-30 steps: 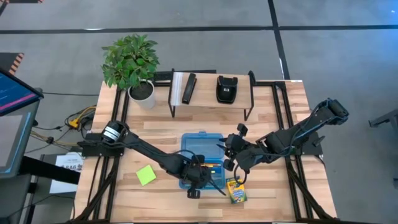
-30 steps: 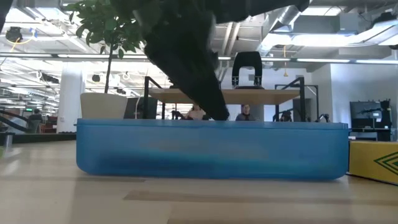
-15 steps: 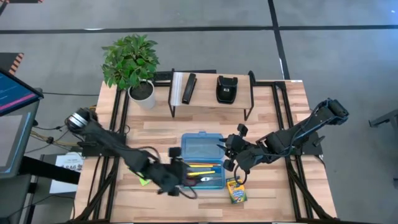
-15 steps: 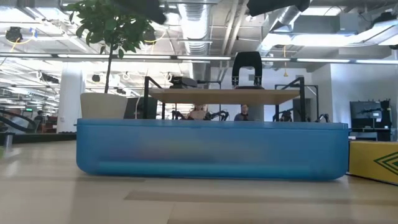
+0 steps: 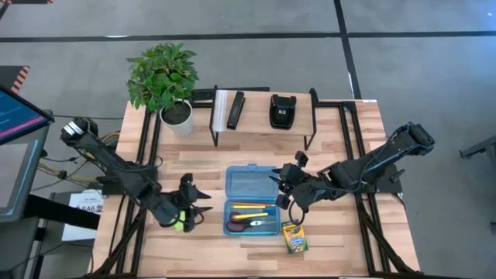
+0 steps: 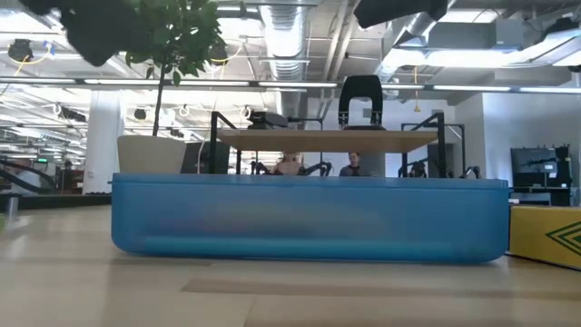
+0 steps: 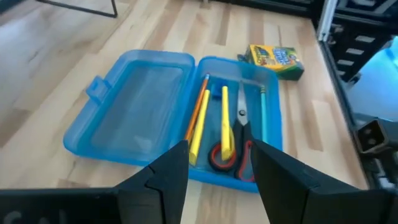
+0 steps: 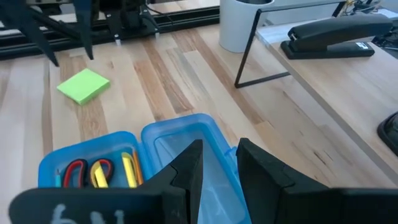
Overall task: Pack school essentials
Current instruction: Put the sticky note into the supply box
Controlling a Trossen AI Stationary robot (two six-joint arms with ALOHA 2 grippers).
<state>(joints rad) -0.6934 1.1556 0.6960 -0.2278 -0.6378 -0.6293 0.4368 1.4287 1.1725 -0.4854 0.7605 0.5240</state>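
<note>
The translucent blue case (image 5: 252, 201) lies open, its lid (image 7: 134, 102) flat toward the far edge. Its tray (image 7: 273, 130) holds yellow and orange pencils (image 7: 202, 118), a green pencil (image 7: 262, 115) and the red-handled scissors (image 7: 233, 149). The crayon box (image 5: 294, 236) lies on the table by the tray's near right corner. The lime-green sticky pad (image 8: 84, 85) lies left of the case, partly under my left gripper (image 5: 200, 203) in the high view. That gripper is open and points toward the case. My right gripper (image 5: 283, 192), open, hovers at the case's right edge.
A wire shelf (image 5: 263, 116) at the far edge carries two black stapler-like objects (image 5: 281, 111). A potted plant (image 5: 164, 77) stands at the far left corner. Bare wood shows along the near edge and to the right of the crayon box.
My left gripper has drawn out of the case's tray and travelled toward the table's left edge, ending over the sticky pad. With the arm gone, the scissors and pencils show lying in the tray. The right arm has kept still.
</note>
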